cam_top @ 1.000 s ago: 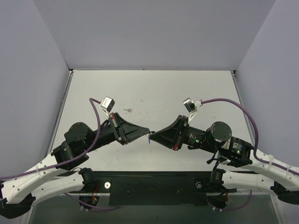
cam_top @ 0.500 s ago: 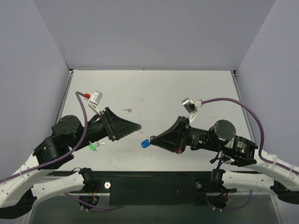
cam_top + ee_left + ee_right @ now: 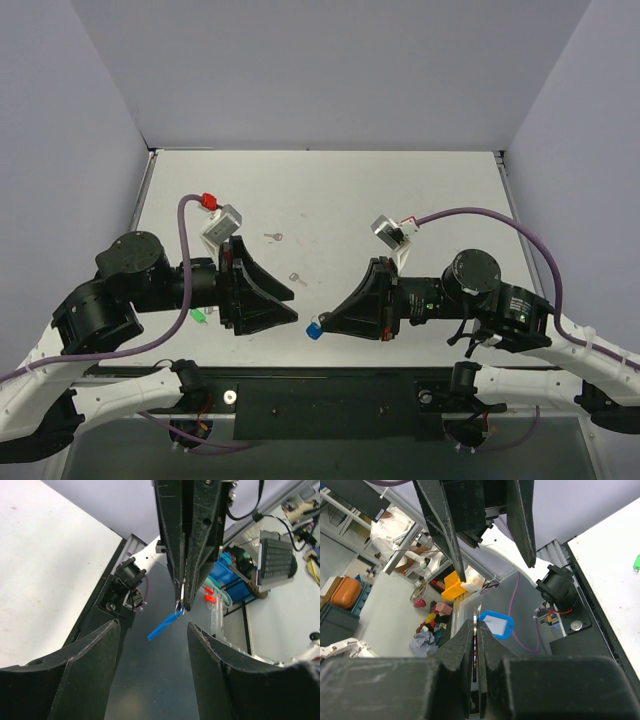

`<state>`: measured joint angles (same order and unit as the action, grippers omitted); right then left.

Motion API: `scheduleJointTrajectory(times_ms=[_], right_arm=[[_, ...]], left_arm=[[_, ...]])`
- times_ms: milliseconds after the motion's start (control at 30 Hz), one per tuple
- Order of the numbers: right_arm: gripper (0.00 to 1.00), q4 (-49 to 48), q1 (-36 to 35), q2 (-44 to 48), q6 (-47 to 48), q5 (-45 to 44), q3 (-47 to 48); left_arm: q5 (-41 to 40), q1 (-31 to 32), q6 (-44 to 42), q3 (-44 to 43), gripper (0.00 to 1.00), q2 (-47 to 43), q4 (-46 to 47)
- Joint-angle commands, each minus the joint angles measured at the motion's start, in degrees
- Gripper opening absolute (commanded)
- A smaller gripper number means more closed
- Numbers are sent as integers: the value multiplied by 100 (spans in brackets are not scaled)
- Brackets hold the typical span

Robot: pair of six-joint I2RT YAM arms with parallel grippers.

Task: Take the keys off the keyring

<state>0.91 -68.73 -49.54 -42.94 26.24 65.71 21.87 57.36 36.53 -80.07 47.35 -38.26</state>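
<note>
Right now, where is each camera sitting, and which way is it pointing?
Top external: above and behind the bases, looking down at the table; both arms show.
Left wrist: on the left arm, looking past its open left fingers at the shut right fingers and hanging blue tag.
Right wrist: on the right arm, looking past its shut fingers at the open left ones.
Shared: all three show the blue tag.

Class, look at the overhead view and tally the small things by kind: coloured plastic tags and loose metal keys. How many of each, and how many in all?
Blue tag: 1
Green tag: 1
Keys: 2
Total: 4
</note>
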Motion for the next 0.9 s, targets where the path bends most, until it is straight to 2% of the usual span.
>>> scheduleJointTrajectory(times_ms=[0,267,567,867], right_arm=[[0,-231,-35,-38,40,391,240],[0,-310,-35,-179,31,461,302],[0,-363,-35,-267,57,373,311],[0,-451,-35,-267,31,303,302]], left_arm=[[1011,-15,-498,0,66,107,565],[1399,-15,-463,-26,58,397,741],[1504,-15,-481,9,41,485,689],[1636,-15,-472,123,36,450,627]])
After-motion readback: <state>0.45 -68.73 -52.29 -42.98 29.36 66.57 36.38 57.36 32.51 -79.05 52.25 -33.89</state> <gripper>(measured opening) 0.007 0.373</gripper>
